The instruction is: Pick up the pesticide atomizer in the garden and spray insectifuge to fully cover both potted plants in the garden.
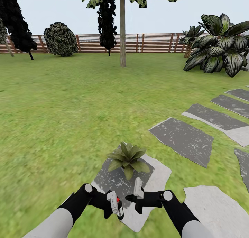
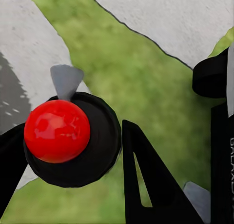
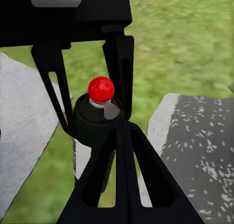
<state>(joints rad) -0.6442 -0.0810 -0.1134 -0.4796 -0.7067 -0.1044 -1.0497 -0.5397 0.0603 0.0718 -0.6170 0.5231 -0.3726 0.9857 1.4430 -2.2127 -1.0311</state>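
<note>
In the head view, the left end effector [image 1: 115,204] is gripping the spray bottle [image 1: 119,204] low in front of the robot, its red cap just peeking out between the fingers, while the right end effector [image 1: 137,195] is hanging just beside it; whether that one is released or clenched I cannot tell. One potted plant [image 1: 128,158] is sitting on a grey stepping stone [image 1: 157,177] directly ahead of both arms, and no white specks are showing on its leaves yet, so the spraying is probably not begun. Lawn [image 1: 62,120] is stretching back to a slatted wooden fence [image 1: 152,42], with a tree trunk [image 1: 122,30], a round bush [image 1: 61,39] and a striped-leaf palm [image 1: 219,44] along it. In the left wrist view, the bottle's red knob [image 2: 57,131] and dark round shoulder are sitting between the black fingers [image 2: 151,180], over grass and pale stone. In the right wrist view, the bottle is standing upright, clamped by the other arm's fingers. It looks small, light and rigid, likely smooth, so holding it around the body below the nozzle seems safest.
</note>
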